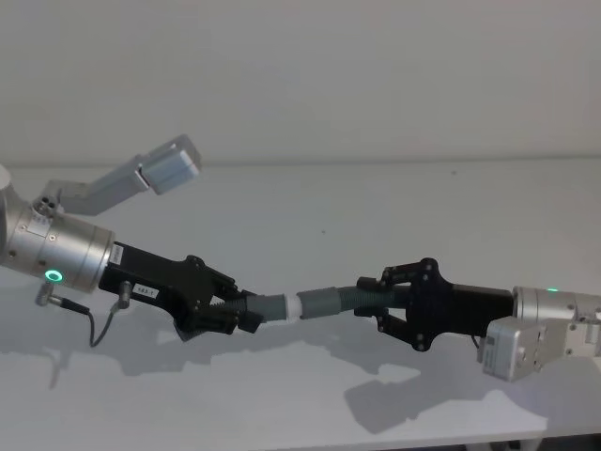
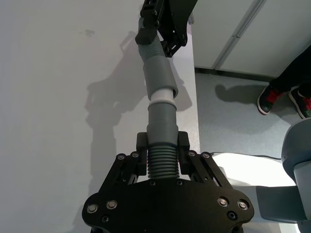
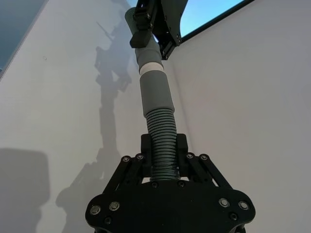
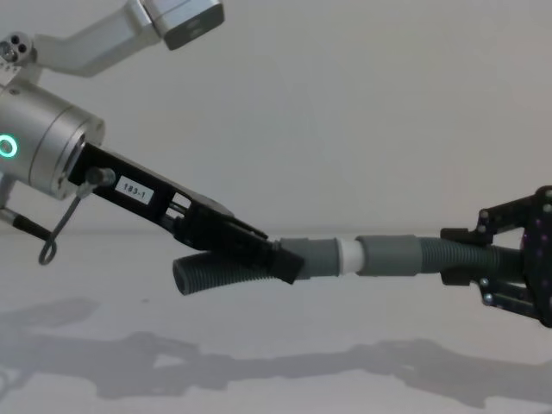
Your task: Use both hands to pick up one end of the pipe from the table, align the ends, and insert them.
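Chest view: pipe's (image 4: 220, 274) free end, seemingly airborne.

Left tool (image 1: 228, 313) and right tool (image 1: 374, 299) clamped, facing each other.

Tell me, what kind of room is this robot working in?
Probably a robot test lab or workroom. A plain white table stands against a bare wall, and the left gripper and right gripper hold two grey corrugated hose pieces together above it. Someone's shoes stand on the grey floor nearby.
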